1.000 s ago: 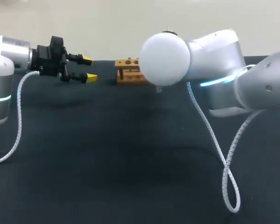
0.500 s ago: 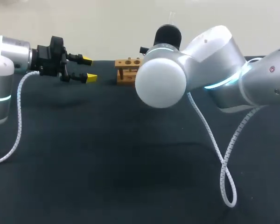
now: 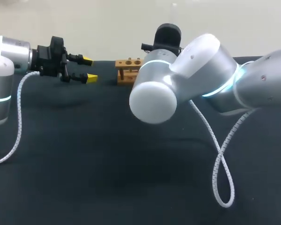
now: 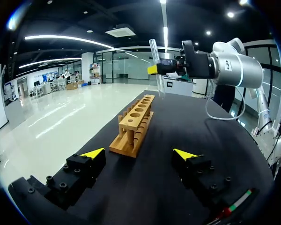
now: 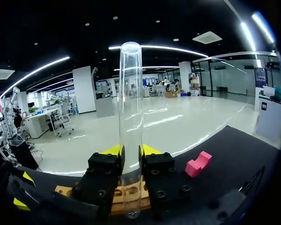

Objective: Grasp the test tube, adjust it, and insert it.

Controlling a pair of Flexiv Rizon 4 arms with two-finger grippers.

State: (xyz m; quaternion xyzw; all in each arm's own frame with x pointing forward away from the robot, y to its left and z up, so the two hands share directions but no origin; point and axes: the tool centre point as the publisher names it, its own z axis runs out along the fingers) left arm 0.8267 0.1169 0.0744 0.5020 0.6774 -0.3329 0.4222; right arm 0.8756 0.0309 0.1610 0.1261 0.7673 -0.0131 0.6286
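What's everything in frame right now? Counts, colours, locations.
test tube: 1, clear, upright between the right gripper's fingers, over the rack
rack: 1, wooden, far side of the table
block: 1, pink, on the table off to the side of the right gripper
table: 1, black cover, under everything
cables: 2, white coiled, one trailing from each arm
left gripper: 1, black with yellow tips, open and empty, facing the rack
right gripper: 1, black with yellow tips, shut on the test tube

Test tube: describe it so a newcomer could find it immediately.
On the black table stands a wooden rack with round holes. Above it, the right end effector holds a clear glass test tube roughly upright, the only transparent thing.
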